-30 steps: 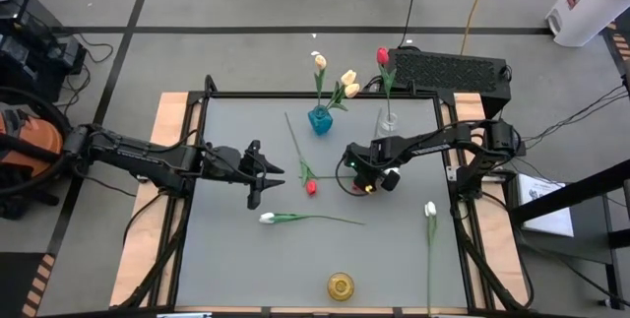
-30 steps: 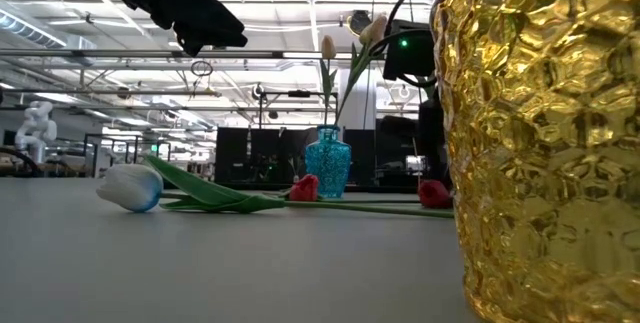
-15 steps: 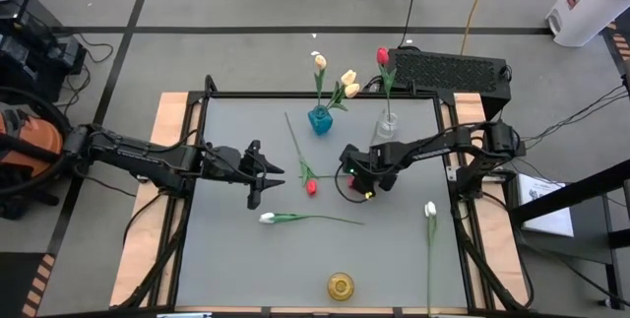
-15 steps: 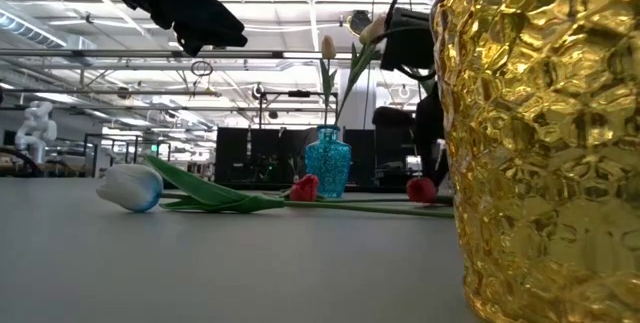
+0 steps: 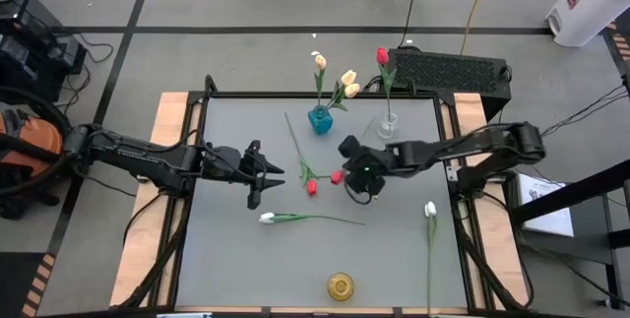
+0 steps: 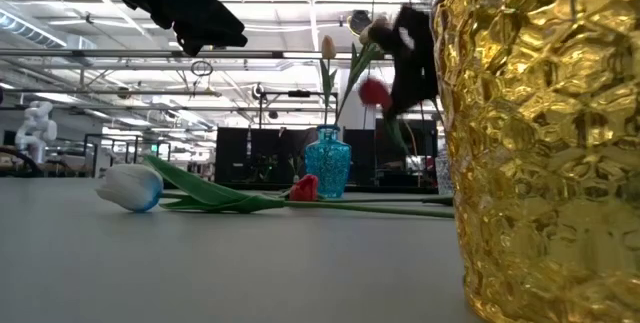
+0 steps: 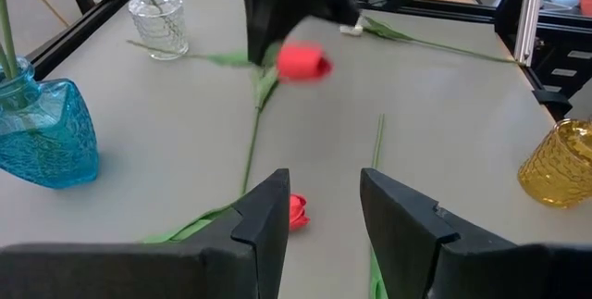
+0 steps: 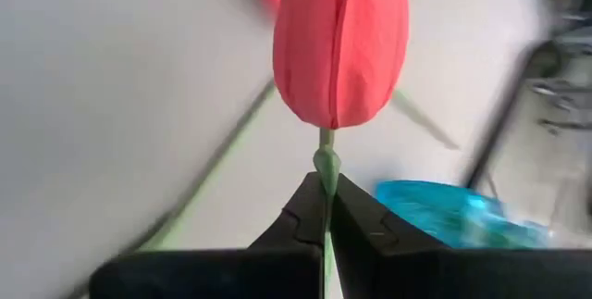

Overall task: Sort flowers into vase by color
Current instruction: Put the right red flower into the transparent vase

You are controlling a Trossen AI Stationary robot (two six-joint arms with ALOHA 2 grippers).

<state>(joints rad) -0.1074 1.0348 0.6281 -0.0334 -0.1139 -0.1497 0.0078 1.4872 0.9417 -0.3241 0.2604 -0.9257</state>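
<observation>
My right gripper (image 5: pixel 352 176) is above the table's middle, shut on a red tulip whose bud (image 5: pixel 336 177) is raised off the table (image 6: pixel 375 91). My left gripper (image 5: pixel 264 172) waits open and high, left of the middle, fingers (image 7: pixel 319 211) toward that bud (image 7: pixel 302 63). A second red tulip (image 5: pixel 311 187) and a white tulip (image 5: pixel 267 218) lie flat between the arms. Another white tulip (image 5: pixel 430 209) lies by the right edge. The blue vase (image 5: pixel 320 119) holds cream tulips. The clear vase (image 5: pixel 387 121) holds one red tulip (image 5: pixel 383 55). My right gripper pinches the red tulip's stem just under the bud (image 8: pixel 324 165) between its two fingertips (image 8: pixel 305 208). The fingers come steeply down from the table's right. The bud (image 8: pixel 340 40) sticks out past the fingertips, lifted clear. The rest of the stem trails back behind the gripper.
A gold vase (image 5: pixel 341 286) stands near the table's near edge and fills the right of the low view (image 6: pixel 540 133). The blue vase (image 7: pixel 42 137) and clear vase (image 7: pixel 159 21) stand at the far edge. A black box (image 5: pixel 448 65) sits beyond the table.
My right gripper has moved toward the table's left and up, carrying the red tulip. Its bud, which lay on the table a second ago, now hangs clear above it, closer to the other red tulip.
</observation>
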